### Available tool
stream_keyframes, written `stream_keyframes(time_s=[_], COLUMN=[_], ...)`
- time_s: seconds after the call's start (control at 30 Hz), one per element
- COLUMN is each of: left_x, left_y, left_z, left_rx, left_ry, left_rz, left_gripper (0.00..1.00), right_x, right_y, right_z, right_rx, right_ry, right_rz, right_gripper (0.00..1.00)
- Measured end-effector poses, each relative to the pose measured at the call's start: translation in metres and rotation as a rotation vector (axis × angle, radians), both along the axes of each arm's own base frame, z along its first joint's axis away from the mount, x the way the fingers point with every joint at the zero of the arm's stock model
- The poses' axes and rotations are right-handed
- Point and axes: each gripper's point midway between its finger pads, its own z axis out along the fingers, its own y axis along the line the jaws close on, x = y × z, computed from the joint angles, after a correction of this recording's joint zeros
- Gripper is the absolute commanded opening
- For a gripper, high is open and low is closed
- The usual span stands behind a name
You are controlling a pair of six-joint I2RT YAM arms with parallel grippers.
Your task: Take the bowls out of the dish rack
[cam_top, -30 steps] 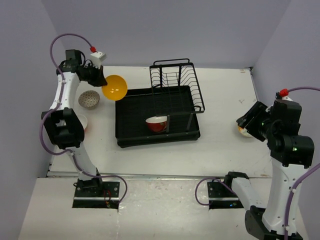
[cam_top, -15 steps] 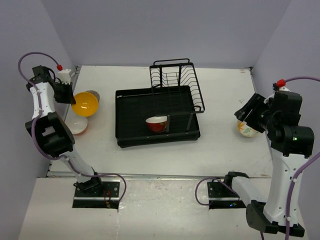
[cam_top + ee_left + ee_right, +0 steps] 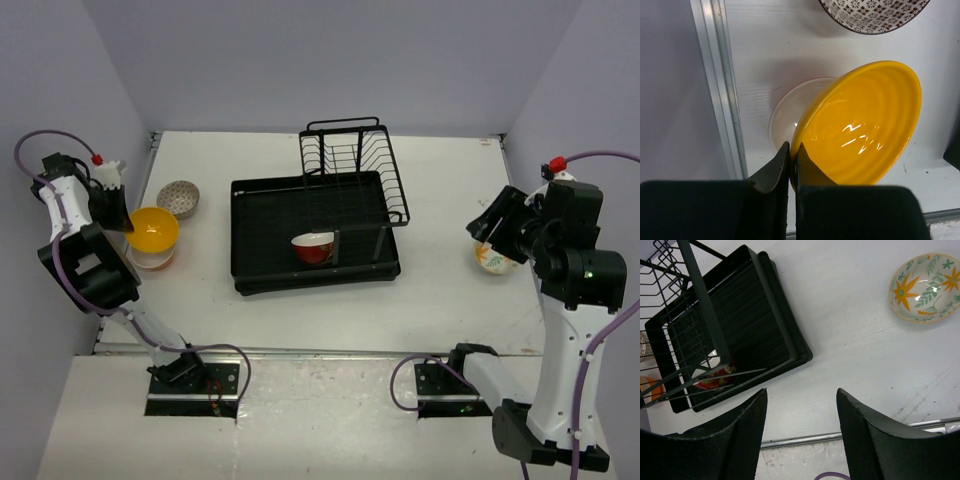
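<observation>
Your left hand (image 3: 792,151) is pinching the yellow bowl (image 3: 860,125) at the left edge of the desk (image 3: 450,180). Your right hand (image 3: 801,407) is hanging spread near the flowered bowl (image 3: 926,287), and the red bowl (image 3: 313,247) is sitting in the dish rack (image 3: 262,205).

We see white links and bulky black joint housings on the left arm (image 3: 152,315) and right arm (image 3: 560,375), purple cables (image 3: 605,154) looping off each, a red cap (image 3: 557,163) near each wrist, green LEDs (image 3: 590,270) on the right one, and black textured fingers (image 3: 747,435).
</observation>
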Motion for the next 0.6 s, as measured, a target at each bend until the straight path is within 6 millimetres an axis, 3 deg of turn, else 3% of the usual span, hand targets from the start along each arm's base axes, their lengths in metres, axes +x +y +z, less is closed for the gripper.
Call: stream_keyframes(time_s=[0.33,0.6], left_x=[-0.008,-0.011], left_y=[0.001,0.005], left_z=[-0.039,-0.045], left_rx=[-0.07,-0.072], left_ry=[0.103,0.124], left_rz=[0.014,0.024], left_gripper=[0.0,0.01], right_x=[-0.004,-0.008], right_y=[0.0,0.001], right_z=[0.001,0.001], right_rx=[-0.006,-0.006], right_ry=[-0.009,-0.014], right_rz=[0.004,0.003], right_gripper=[0.59,0.59])
